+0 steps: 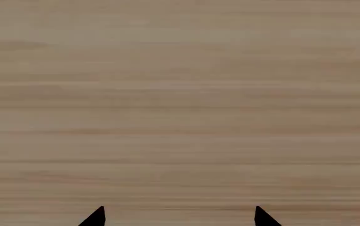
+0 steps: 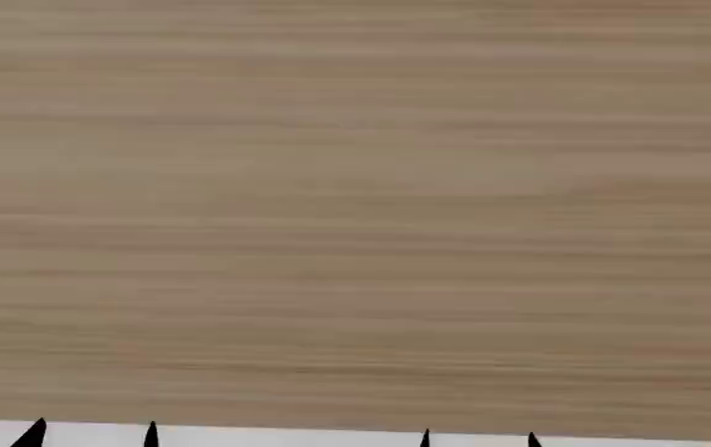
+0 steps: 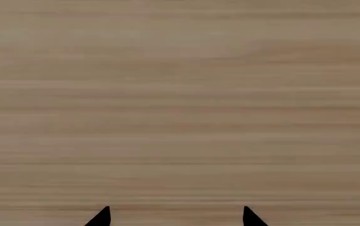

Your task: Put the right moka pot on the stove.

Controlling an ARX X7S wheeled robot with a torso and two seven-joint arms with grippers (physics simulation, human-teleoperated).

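**Nothing but wood grain right now**

All three cameras are basically filled with the light wooden bench [image 2: 355,205]. In the head view only the black tips of the left gripper [image 2: 95,436] and right gripper [image 2: 477,439] poke in along the near edge, over a thin white strip [image 2: 269,437]. Both sets of jaws are spread wide, gripping nothing. The moka pot and stove don't show in any view, so can't say where they sit.

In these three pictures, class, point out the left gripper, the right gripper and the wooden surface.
left gripper [image 1: 180,216], left wrist view, gap between its fingertips.
right gripper [image 3: 176,216], right wrist view, gap between its fingertips.
wooden surface [image 2: 355,205], head view, bare grain.
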